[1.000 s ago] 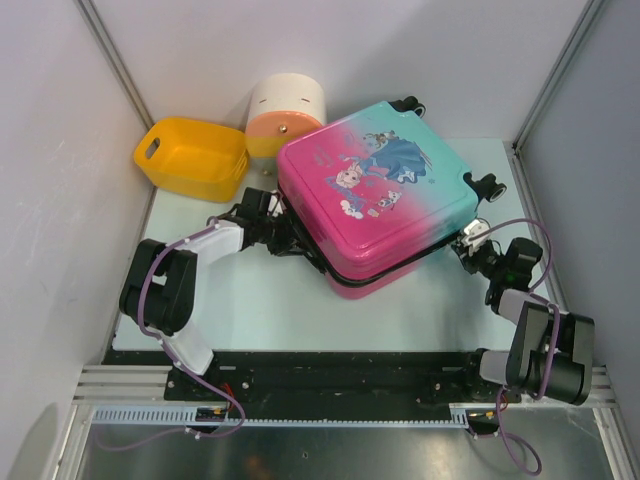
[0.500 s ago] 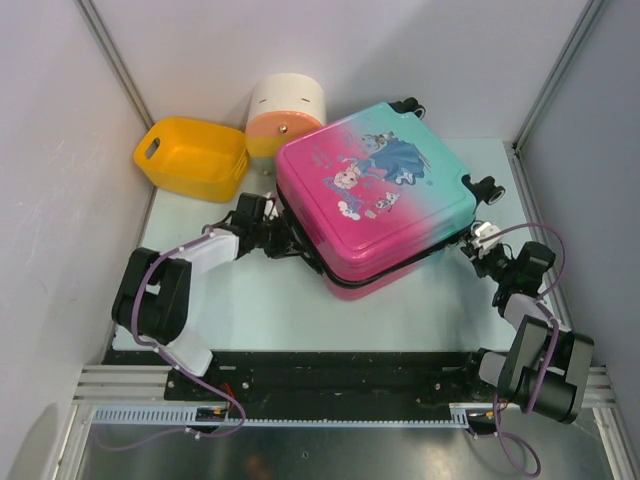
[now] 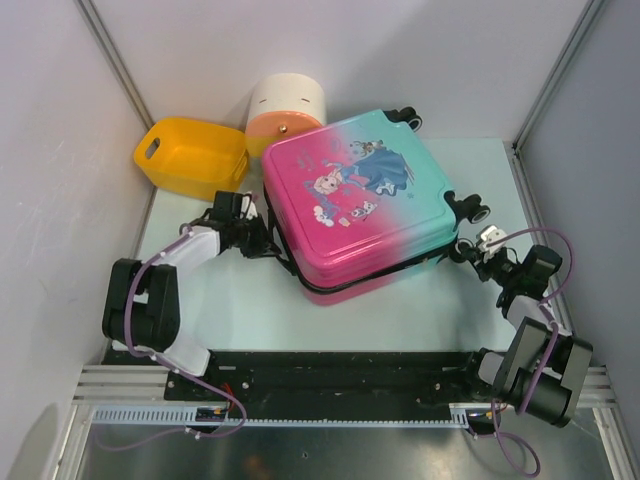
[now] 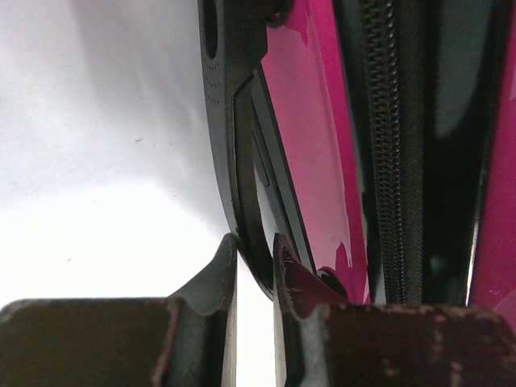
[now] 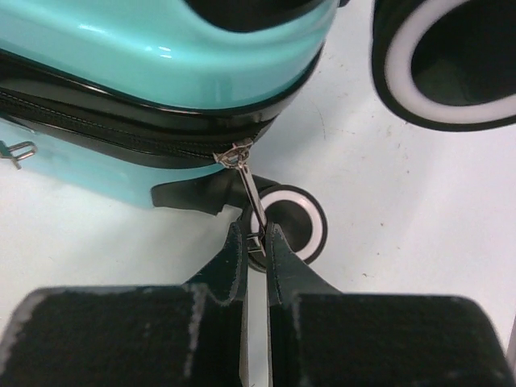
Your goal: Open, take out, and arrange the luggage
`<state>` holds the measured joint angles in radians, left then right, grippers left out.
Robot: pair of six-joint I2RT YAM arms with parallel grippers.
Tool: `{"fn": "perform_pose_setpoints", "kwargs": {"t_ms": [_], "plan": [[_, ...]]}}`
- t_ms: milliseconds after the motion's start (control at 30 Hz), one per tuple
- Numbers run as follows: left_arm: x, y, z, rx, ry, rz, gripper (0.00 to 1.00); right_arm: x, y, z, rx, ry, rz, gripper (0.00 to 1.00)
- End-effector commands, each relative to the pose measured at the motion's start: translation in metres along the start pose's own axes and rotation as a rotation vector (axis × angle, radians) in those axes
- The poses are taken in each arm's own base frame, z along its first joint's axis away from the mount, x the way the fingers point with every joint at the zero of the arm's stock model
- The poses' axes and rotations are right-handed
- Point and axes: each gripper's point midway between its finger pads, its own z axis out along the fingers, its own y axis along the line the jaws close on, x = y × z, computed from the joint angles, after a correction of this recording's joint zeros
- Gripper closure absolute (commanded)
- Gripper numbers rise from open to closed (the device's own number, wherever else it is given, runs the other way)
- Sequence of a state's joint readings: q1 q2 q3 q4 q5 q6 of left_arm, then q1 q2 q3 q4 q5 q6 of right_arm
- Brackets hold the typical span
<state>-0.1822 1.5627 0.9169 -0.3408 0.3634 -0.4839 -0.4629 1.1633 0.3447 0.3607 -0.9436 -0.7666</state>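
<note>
- Right end effector [image 5: 256,239] pinched tight on the zip pull [image 5: 251,197] at the 4 o'clock corner of the luggage [image 3: 360,215].
- Left end effector [image 4: 254,250] nearly closed, gripping the black handle [image 4: 234,121] at 9 o'clock.
- Luggage lies flat mid-counter [image 3: 250,310], contents hidden.
- Yellow basket [image 3: 190,155] at 10 o'clock, round drawer box [image 3: 285,110] at 11.

Our left arm [image 3: 185,247] rises from the lower left and stretches toward frame centre, where we have the left gripper [image 3: 266,245] pinched narrowly on a black handle [image 4: 242,161]. Our right arm [image 3: 530,290] folds at lower right, with the right gripper [image 3: 468,248] clamped on a zip pull [image 5: 251,193].
</note>
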Motion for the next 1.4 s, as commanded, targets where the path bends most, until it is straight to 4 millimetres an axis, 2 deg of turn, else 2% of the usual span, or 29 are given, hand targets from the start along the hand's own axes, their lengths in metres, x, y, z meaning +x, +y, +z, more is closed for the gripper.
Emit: {"fn": "perform_pose_setpoints", "kwargs": {"t_ms": [0, 100, 233, 300, 533, 700, 767, 867, 900, 967, 1000, 1067, 1100, 1167, 1200, 1267, 1300, 1333, 1367], "plan": [[0.007, 0.107, -0.035, -0.386, 0.053, 0.128, 1.0, -0.016, -0.061, -0.009, 0.193, -0.007, -0.081, 1.0], [-0.006, 0.116, -0.034, -0.399, 0.062, 0.18, 1.0, -0.021, -0.067, -0.006, 0.199, -0.038, -0.092, 1.0], [-0.013, 0.126, -0.028, -0.396, 0.089, 0.225, 1.0, -0.032, -0.08, 0.003, 0.189, -0.085, -0.059, 1.0], [-0.017, 0.122, -0.025, -0.37, 0.095, 0.25, 1.0, -0.037, -0.086, 0.009, 0.159, -0.107, -0.042, 1.0], [-0.031, 0.112, -0.014, -0.306, 0.093, 0.269, 1.0, -0.042, -0.086, 0.037, 0.073, -0.146, 0.004, 1.0], [-0.036, 0.116, -0.011, -0.313, 0.106, 0.319, 1.0, -0.046, -0.079, 0.06, 0.006, -0.162, -0.012, 1.0], [-0.038, 0.115, -0.01, -0.308, 0.105, 0.32, 1.0, -0.046, -0.087, 0.071, -0.008, -0.168, 0.009, 1.0], [-0.041, 0.113, -0.008, -0.3, 0.101, 0.316, 1.0, -0.044, -0.087, 0.088, -0.052, -0.169, 0.056, 1.0], [-0.042, 0.113, -0.008, -0.3, 0.101, 0.316, 1.0, -0.049, -0.092, 0.093, -0.057, -0.181, 0.055, 1.0], [-0.041, 0.114, -0.006, -0.299, 0.106, 0.315, 1.0, -0.049, -0.085, 0.105, -0.098, -0.182, 0.098, 1.0], [-0.04, 0.115, -0.006, -0.302, 0.109, 0.309, 1.0, -0.055, -0.089, 0.109, -0.106, -0.194, 0.099, 1.0], [-0.038, 0.114, -0.004, -0.293, 0.115, 0.3, 1.0, -0.054, -0.078, 0.121, -0.16, -0.184, 0.148, 1.0], [-0.037, 0.113, -0.003, -0.287, 0.116, 0.298, 1.0, -0.062, -0.083, 0.127, -0.165, -0.187, 0.141, 1.0], [-0.037, 0.111, -0.002, -0.275, 0.115, 0.292, 1.0, -0.065, -0.078, 0.136, -0.209, -0.186, 0.203, 1.0], [-0.038, 0.11, -0.002, -0.272, 0.113, 0.291, 1.0, -0.06, -0.076, 0.142, -0.225, -0.175, 0.226, 1.0], [-0.039, 0.11, -0.001, -0.27, 0.114, 0.291, 1.0, -0.068, -0.081, 0.153, -0.241, -0.167, 0.246, 1.0], [-0.041, 0.109, -0.001, -0.271, 0.111, 0.294, 1.0, -0.06, -0.081, 0.159, -0.245, -0.156, 0.267, 1.0], [-0.04, 0.109, 0.0, -0.27, 0.114, 0.29, 1.0, -0.068, -0.089, 0.164, -0.236, -0.168, 0.254, 1.0], [-0.04, 0.109, 0.001, -0.27, 0.117, 0.292, 1.0, -0.068, -0.089, 0.169, -0.241, -0.165, 0.28, 1.0]]}}
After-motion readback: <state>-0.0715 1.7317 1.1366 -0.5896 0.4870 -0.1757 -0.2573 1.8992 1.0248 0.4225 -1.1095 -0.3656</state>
